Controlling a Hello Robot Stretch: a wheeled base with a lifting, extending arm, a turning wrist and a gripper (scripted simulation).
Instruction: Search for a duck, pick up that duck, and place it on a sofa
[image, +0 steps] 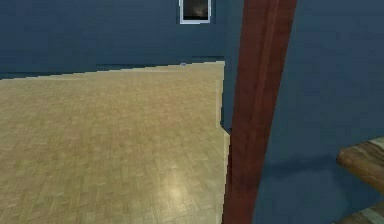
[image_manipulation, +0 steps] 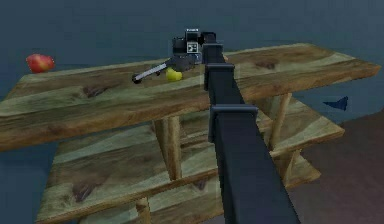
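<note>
**Inspector:** Report the largest items first.

**Me:** A blue wall (image: 100, 35) runs across the top of the forward view, and a wood floor (image: 110, 140) covers its left and centre. A red-brown post (image: 258, 110) runs from top to bottom, right of centre. A plank edge (image: 365, 165) shows at the lower right. A small picture (image: 195, 10) hangs at the top edge, just left of the post.

**Inspector:** And the arm side view?

**Me:** A wooden rack (image_manipulation: 90, 100) spans the frame. Its top board slopes across the upper half, with lower boards beneath. My arm (image_manipulation: 235, 140) rises from the bottom edge, right of centre, up over the top board.

**Inspector:** The gripper?

**Me:** My gripper (image_manipulation: 140, 77) is at upper centre, and my fingers (image_manipulation: 150, 73) point left over the top board. I cannot tell their state, nor whether they hold anything.

**Inspector:** And the task's thing?

**Me:** A yellow blob (image_manipulation: 174, 74) lies at upper centre on the top board, right at my gripper. I cannot tell whether they touch, and it is too small to confirm as a duck. A red fruit (image_manipulation: 40, 63) sits on the same board at the upper left, well apart from it.
</note>
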